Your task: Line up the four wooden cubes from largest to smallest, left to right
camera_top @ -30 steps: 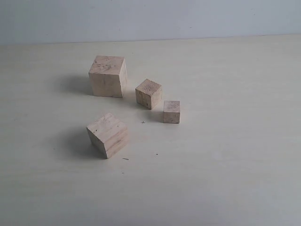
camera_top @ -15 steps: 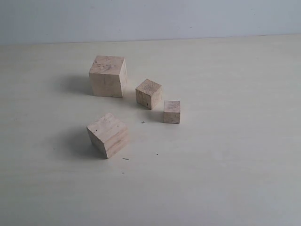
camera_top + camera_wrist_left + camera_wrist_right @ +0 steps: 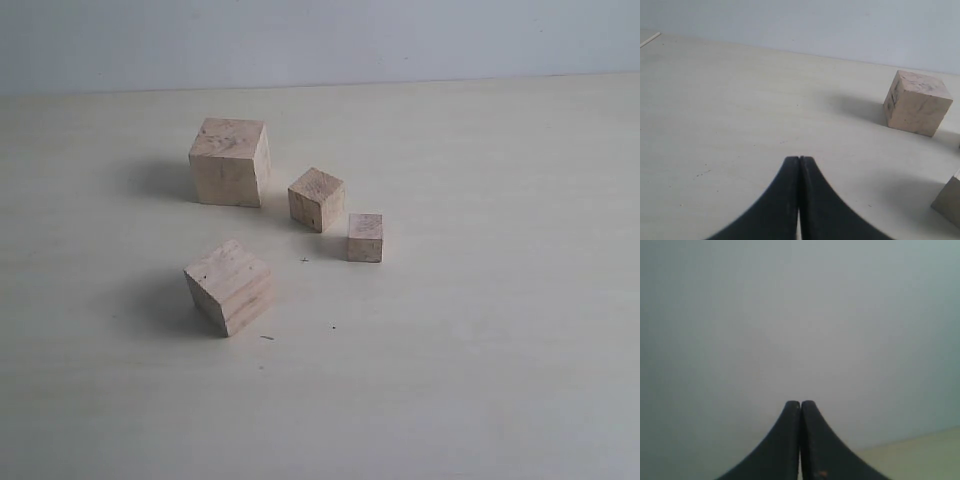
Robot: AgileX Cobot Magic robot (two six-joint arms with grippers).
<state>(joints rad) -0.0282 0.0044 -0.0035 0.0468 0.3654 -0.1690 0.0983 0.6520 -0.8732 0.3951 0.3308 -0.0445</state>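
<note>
Four pale wooden cubes stand apart on the light table [image 3: 480, 330] in the exterior view. The largest cube [image 3: 229, 162] is at the back left. The second-largest cube [image 3: 228, 286] sits turned, nearer the front. The third cube [image 3: 316, 199] is right of the largest, and the smallest cube [image 3: 365, 238] is right of that. Neither arm shows in the exterior view. My left gripper [image 3: 799, 159] is shut and empty, low over bare table, with the largest cube [image 3: 916, 102] ahead and a corner of another cube [image 3: 950, 201] at the edge. My right gripper [image 3: 800, 402] is shut, facing the wall.
A pale grey wall [image 3: 320, 40] rises behind the table's far edge. A thin pale stick [image 3: 650, 40] lies at the table's edge in the left wrist view. A strip of table [image 3: 920, 455] shows below the right gripper.
</note>
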